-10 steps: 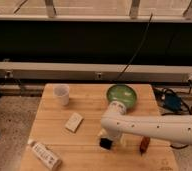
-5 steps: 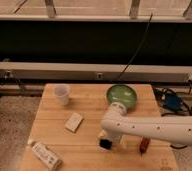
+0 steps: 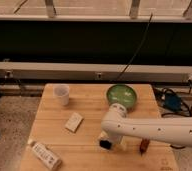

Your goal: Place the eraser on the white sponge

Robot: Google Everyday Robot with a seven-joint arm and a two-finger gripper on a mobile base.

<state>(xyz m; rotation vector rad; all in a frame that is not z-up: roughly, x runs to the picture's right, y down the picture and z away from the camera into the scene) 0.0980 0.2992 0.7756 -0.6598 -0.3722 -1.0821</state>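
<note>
Gripper [image 3: 109,140] was seen low at the front-middle of the wooden table [image 3: 91,107], mostly hidden by the white arm; its state could not be told. Eraser [image 3: 105,144] was seen as a black patch right at the gripper. White sponge [image 3: 74,122] was left lying apart to the left, nothing on it. Bottle [image 3: 45,154] was seen front-left

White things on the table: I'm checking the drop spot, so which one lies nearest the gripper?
The white sponge, the flat block just left of the gripper, which is low at front centre; the cup and the bottle lie farther off.
</note>
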